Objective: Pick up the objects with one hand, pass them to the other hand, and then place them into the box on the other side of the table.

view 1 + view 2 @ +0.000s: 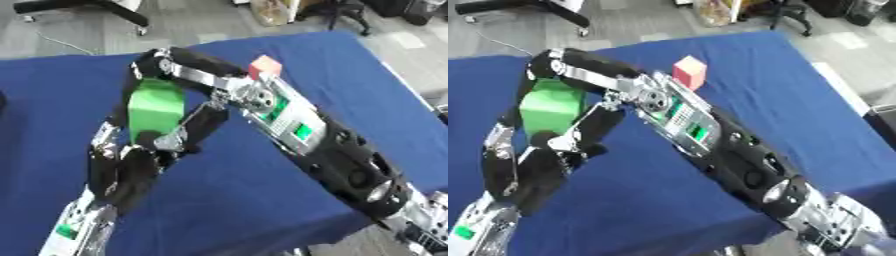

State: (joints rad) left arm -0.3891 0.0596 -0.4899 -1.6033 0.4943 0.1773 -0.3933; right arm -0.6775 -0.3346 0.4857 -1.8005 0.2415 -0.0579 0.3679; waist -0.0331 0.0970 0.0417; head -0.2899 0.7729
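- The green block (pixel 551 111) is held up above the blue surface (pixel 262 200), between the two hands, so the hand-over step looks to be under way.
- The left hand (pixel 131 167) comes up from the lower left; its fingers (pixel 105 137) sit under the block's lower edge and its thumb lies against the block's lower right, so they are clamped on it.
- The right hand (pixel 188 62) reaches in from the lower right and curls its fingers (pixel 566 57) over the block's top; they too appear closed on the block.
- With both hands on the block, I cannot tell which one gives and which one takes.
- Left to do, as I judge: one hand lets go, the other carries the block to the box; no box shows in either view.
- A pink-red cube (pixel 690 71) sits on the surface just behind the right forearm (pixel 710 140), probably waiting its turn.
- That forearm crosses the middle of the surface and could brush the cube.
- Beyond the far edge stand chair legs (pixel 87 10) on the floor, well apart.
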